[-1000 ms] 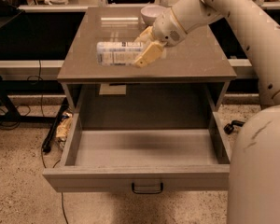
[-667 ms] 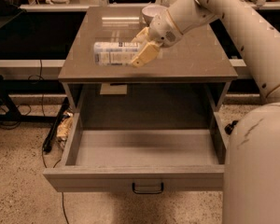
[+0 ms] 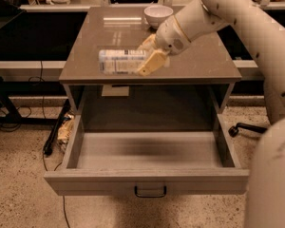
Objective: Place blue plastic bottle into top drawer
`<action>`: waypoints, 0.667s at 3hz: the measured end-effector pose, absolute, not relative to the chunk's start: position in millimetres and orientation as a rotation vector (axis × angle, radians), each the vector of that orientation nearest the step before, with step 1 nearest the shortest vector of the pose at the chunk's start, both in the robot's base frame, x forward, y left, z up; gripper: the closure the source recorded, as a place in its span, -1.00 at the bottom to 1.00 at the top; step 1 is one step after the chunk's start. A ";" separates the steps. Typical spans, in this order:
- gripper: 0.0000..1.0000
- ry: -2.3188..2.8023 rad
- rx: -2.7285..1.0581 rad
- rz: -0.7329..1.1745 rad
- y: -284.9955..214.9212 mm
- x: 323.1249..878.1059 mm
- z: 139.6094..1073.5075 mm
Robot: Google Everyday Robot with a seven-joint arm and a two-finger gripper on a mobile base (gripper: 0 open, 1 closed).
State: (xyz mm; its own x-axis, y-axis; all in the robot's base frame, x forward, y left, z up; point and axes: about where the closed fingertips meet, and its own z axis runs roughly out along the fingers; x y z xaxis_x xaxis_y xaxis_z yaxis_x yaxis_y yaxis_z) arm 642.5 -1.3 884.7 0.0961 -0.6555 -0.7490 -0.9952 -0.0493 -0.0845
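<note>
The blue plastic bottle [image 3: 121,61] lies sideways in the air, held over the front edge of the cabinet top, its whitish label with bluish print facing me. My gripper [image 3: 149,57] is shut on the bottle's right end, its tan fingers [image 3: 152,63] on its near and far sides. The top drawer [image 3: 147,180] stands pulled fully open below, empty inside, with its small dark handle [image 3: 150,192] at the middle of the front panel. The bottle is above the drawer's back left part.
A white bowl [image 3: 158,15] sits at the back of the cabinet top [image 3: 204,56]. My arm [image 3: 256,42] comes in from the upper right. Cables and a dark stand leg [image 3: 19,115] lie on the floor to the left.
My gripper has barely moved the bottle, still held over the front edge of the cabinet top.
</note>
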 end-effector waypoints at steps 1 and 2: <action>1.00 1.697 -1.714 0.740 -21.8 603.4 869.8; 1.00 1.783 -1.647 0.809 -32.4 566.9 826.7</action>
State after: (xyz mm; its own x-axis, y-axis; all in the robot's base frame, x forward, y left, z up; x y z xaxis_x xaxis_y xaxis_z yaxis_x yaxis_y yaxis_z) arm 566.9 -32.4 826.7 -0.0745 -0.6487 -0.7574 -0.9972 0.0565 0.0497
